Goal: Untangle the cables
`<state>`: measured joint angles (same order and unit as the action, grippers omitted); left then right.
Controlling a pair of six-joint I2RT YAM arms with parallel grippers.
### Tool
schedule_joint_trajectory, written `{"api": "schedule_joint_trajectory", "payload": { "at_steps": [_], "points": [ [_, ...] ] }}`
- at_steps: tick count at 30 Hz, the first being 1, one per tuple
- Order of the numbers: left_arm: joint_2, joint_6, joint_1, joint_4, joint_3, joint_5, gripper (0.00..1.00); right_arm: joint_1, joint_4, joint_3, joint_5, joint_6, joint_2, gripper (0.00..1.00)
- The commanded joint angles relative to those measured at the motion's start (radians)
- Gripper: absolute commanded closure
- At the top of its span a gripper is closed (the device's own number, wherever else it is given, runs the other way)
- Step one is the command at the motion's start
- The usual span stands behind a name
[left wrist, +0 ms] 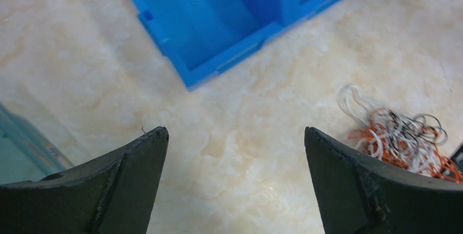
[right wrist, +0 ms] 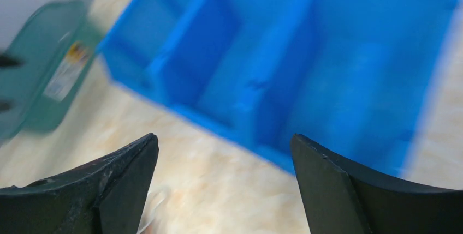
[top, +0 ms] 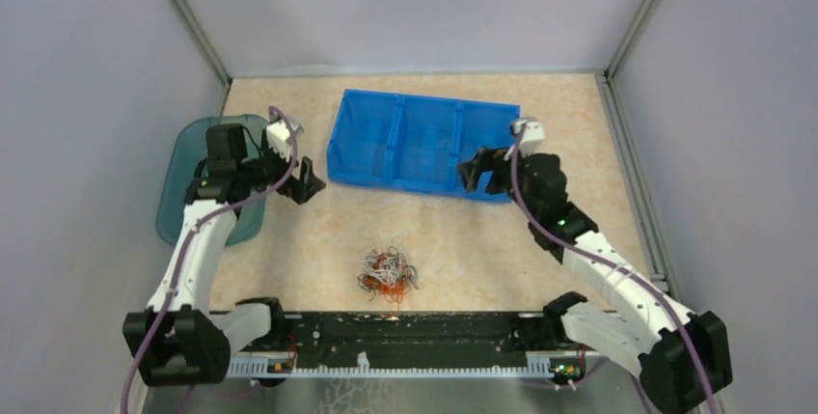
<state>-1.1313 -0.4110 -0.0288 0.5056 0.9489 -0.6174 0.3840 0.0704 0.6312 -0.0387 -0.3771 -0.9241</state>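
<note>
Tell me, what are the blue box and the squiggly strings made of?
The blue box looks like hard plastic, smooth and slightly shiny, with molded dividers. The squiggly strings seem thin plastic-coated wires, white, orange and black, holding their curls.

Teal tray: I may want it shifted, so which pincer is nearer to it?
Left. The left pincer hangs just past the right edge of the teal tray; the right pincer is far off, over the near right corner of the blue bin.

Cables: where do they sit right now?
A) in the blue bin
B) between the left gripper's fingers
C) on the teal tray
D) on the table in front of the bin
D: the cables lie clumped on the table, on the near side of the blue bin.
</note>
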Motion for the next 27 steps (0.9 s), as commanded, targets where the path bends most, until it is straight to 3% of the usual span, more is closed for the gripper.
{"api": "schedule_joint_trajectory", "payload": {
  "at_steps": [1,5,10,18,27],
  "points": [
    [0.079,-0.148,0.009,0.101,-0.089,-0.198,0.0,0.179,0.041,0.054,0.238,0.046,-0.04,0.11],
    [0.092,-0.159,0.122,0.099,-0.156,-0.179,0.02,0.272,0.019,0.037,0.203,0.048,-0.069,0.17],
    [0.023,-0.168,0.291,0.088,-0.164,-0.144,0.08,0.282,0.039,-0.026,0.197,0.009,0.008,0.23],
    [-0.117,-0.262,0.398,0.093,-0.141,-0.168,0.13,0.283,-0.051,-0.016,0.201,0.006,0.037,0.26],
    [-0.221,-0.362,0.51,0.098,-0.144,-0.066,0.18,0.287,-0.065,0.011,0.203,0.011,0.012,0.29]
  ]
}}
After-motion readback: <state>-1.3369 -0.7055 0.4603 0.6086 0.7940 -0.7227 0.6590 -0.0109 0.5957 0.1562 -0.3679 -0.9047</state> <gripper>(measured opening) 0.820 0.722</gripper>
